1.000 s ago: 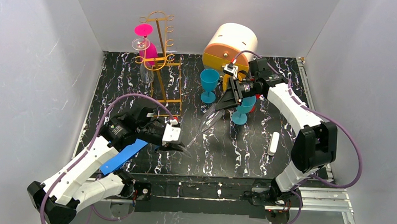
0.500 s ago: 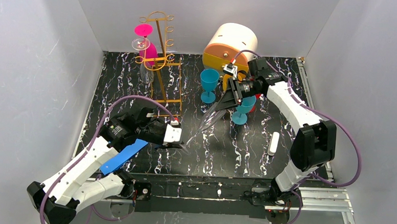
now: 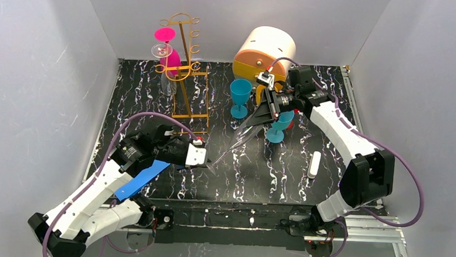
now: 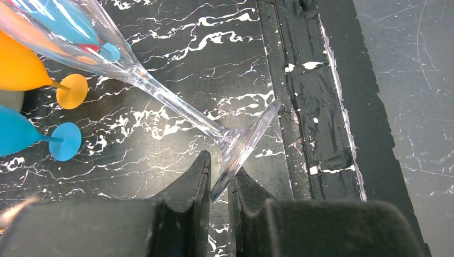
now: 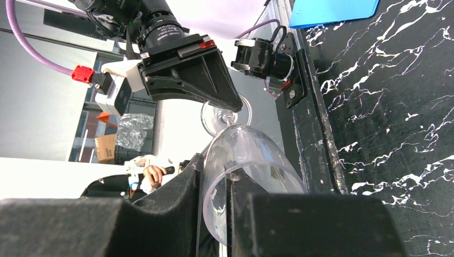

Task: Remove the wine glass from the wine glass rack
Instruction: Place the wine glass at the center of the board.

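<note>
**Glass is off the rack, strung between both arms**

The clear glass (image 3: 240, 138) lies tilted over the surface (image 3: 270, 172), well apart from the rack (image 3: 184, 73). Left jaws pinch the foot's edge and right jaws pinch the bowl's rim. If either arm tugs or twists, I reckon it slips or cracks. From above the stem's barely visible, and I can't tell if anything touches down.

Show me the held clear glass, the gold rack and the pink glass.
clear glass (image 4: 171, 100): left wrist view, on its stem.
gold rack (image 3: 179, 73): top view, on its ring loops.
pink glass (image 3: 164, 34): top view, on its round foot.
</note>
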Robot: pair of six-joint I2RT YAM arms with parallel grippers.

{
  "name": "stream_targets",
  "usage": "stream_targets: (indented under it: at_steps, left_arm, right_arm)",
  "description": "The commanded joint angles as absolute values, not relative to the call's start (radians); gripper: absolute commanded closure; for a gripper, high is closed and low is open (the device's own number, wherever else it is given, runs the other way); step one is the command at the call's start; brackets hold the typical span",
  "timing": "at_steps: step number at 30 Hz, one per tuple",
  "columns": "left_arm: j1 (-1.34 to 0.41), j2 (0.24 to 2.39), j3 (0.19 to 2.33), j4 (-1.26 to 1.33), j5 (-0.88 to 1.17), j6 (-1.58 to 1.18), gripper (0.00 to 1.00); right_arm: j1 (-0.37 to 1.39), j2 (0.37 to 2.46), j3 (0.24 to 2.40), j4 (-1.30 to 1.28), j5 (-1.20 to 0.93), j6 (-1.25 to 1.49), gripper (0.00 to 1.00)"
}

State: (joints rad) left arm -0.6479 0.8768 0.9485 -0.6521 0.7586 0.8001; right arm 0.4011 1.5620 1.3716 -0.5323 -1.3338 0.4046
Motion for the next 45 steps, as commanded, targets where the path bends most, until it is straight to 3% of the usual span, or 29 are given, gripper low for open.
stream_targets:
  at_steps: [1,6,9,13,14,16,18,30,40,45]
  left_arm:
    - [-0.622,0.878,0.96,-0.471,0.61,0.733,1.0]
    - [-0.623,0.858,0.958,-0.472,0.609,0.708,0.98]
    - [-0.623,0.84,0.953,-0.471,0.602,0.69,0.73]
    - [-0.622,0.815,0.963,-0.49,0.618,0.641,0.54]
    - [-0.624,0.809,0.963,-0.501,0.623,0.634,0.45]
    - [-0.623,0.792,0.957,-0.522,0.628,0.628,0.16]
    - [-0.623,0.778,0.95,-0.546,0.624,0.625,0.03]
    - [-0.623,0.745,0.95,-0.631,0.613,0.621,0.02]
    - [-0.623,0.762,0.968,-0.651,0.571,0.635,0.02]
    - [-0.623,0.746,0.912,-0.414,0.286,0.404,0.02]
  right_arm:
    - [0.466,1.492,1.334,-0.446,-1.375,0.523,0.99]
    - [0.465,1.474,1.328,-0.423,-1.339,0.537,0.99]
    - [0.465,1.465,1.323,-0.423,-1.308,0.536,0.99]
    - [0.466,1.448,1.308,-0.446,-1.232,0.507,0.99]
    - [0.465,1.445,1.305,-0.455,-1.222,0.498,0.99]
    - [0.466,1.445,1.307,-0.473,-1.214,0.483,0.99]
    - [0.466,1.442,1.307,-0.482,-1.204,0.478,0.99]
    - [0.465,1.397,1.312,-0.515,-1.152,0.452,0.99]
    - [0.466,1.382,1.379,-0.653,-0.881,0.409,0.99]
    - [0.469,1.357,1.412,-0.741,-0.659,0.373,0.99]
